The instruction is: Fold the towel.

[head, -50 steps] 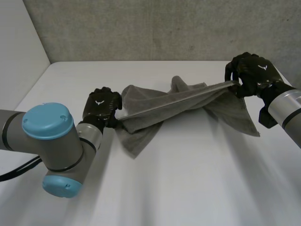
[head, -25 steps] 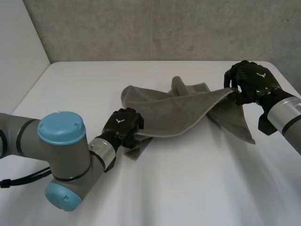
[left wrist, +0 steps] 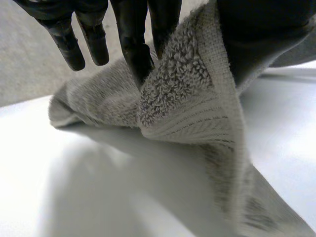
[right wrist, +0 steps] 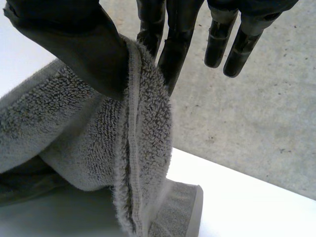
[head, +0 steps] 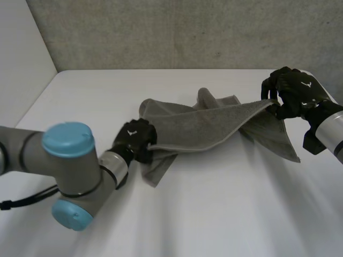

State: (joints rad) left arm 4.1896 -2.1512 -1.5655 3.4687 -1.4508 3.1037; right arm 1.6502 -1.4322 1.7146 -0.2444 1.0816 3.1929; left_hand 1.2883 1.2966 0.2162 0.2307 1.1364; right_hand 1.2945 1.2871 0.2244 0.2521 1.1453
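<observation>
- One grey towel (head: 214, 126) stretches across the middle of the white table (head: 214, 225), held at both ends.
- At its near-left end, the left hand (head: 135, 140) is low over the table. It is closed on the towel, with a corner pinched between the thumb and the fingers (left wrist: 134, 44).
- At the far right, the right hand (head: 293, 96) is raised above the table. It clamps the towel's edge between the thumb and the fingers (right wrist: 174, 49).
- A hem runs from one hand to the other, sagging a little in between.
- Below the right hand, a flap of towel hangs down to the table.
- On the far side of the hem, the rest of the towel lies bunched on the table, with a fold rising near its middle.
- A grey wall (head: 161, 32) stands past the table's far edge.
</observation>
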